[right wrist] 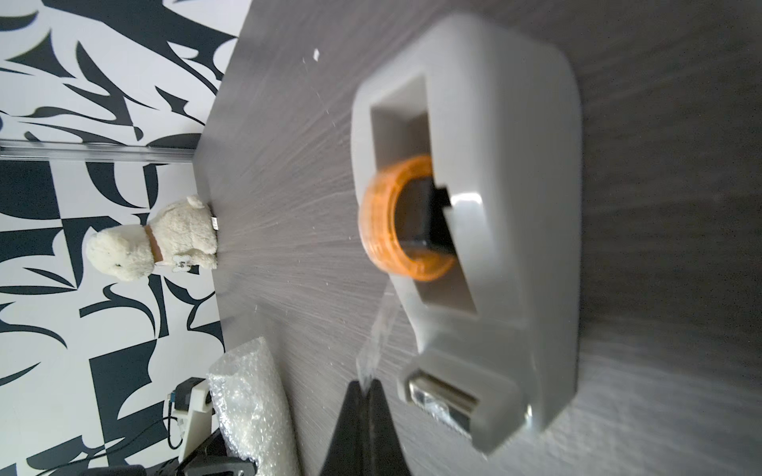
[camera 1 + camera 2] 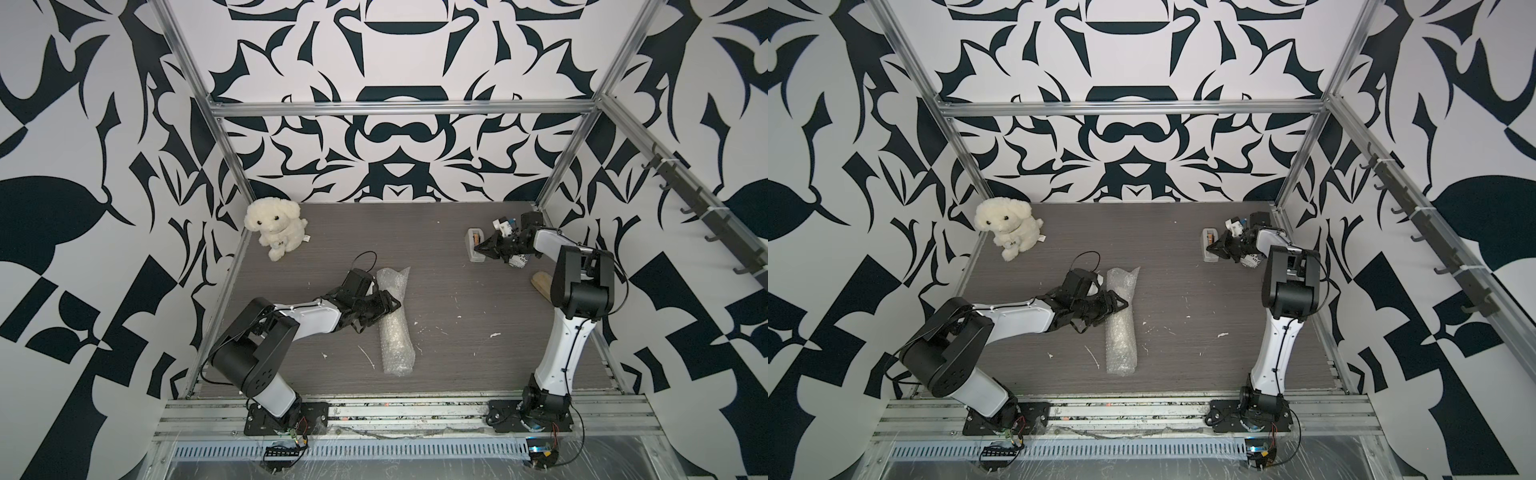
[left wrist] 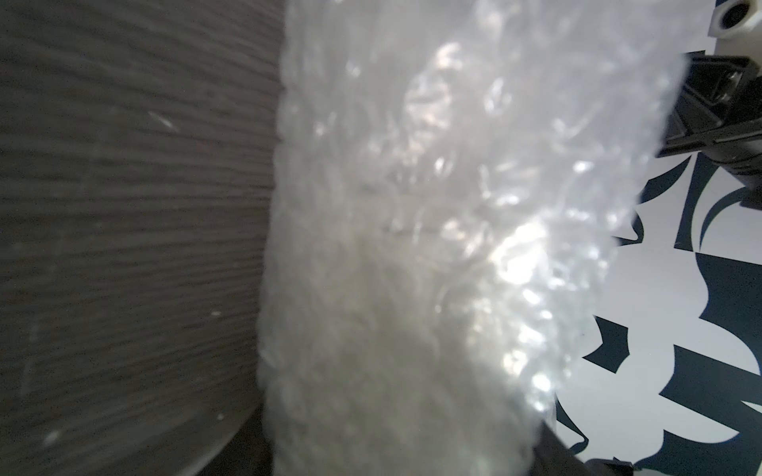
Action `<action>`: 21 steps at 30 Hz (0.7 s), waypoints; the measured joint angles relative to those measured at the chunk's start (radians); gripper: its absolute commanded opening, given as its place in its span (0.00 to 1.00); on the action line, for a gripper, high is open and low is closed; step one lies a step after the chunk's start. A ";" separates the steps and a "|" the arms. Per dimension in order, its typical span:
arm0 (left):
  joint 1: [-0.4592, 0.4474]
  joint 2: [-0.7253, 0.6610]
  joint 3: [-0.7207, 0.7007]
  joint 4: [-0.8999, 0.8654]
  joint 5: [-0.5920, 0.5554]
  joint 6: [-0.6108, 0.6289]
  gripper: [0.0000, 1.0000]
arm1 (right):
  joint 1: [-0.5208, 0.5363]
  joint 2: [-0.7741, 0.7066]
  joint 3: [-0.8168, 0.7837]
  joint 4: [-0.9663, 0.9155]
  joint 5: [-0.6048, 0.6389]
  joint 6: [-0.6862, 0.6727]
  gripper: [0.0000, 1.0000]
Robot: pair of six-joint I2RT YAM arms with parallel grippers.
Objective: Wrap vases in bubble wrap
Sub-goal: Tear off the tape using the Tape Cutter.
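The bubble wrap (image 2: pixel 395 328) (image 2: pixel 1121 328) lies on the table as one long rolled tube. The vases are hidden; nothing ceramic shows through the wrap. My left gripper (image 2: pixel 388 305) (image 2: pixel 1115 305) is clamped across the upper half of the roll. In the left wrist view the wrap (image 3: pixel 412 247) fills the space between the jaws. My right gripper (image 2: pixel 478 248) (image 1: pixel 365 385) is at the back right, shut on a clear strip of tape (image 1: pixel 381 329). That strip runs from the grey tape dispenser (image 2: pixel 473 237) (image 1: pixel 495 206), which holds an orange roll.
A cream plush dog (image 2: pixel 274 226) sits in the back left corner. A printed can (image 2: pixel 519 262) and a wooden piece (image 2: pixel 542 282) lie beside the right arm. Small white scraps dot the grey table (image 2: pixel 457 332). Metal frame posts line the sides.
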 measured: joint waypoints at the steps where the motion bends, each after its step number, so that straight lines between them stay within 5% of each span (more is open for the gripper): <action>1: 0.000 0.000 0.000 0.000 0.000 0.000 0.48 | -0.002 -0.010 -0.014 0.002 0.005 0.002 0.00; 21: 0.000 0.013 0.000 0.028 0.007 -0.008 0.48 | -0.026 0.000 -0.089 0.057 0.035 0.051 0.00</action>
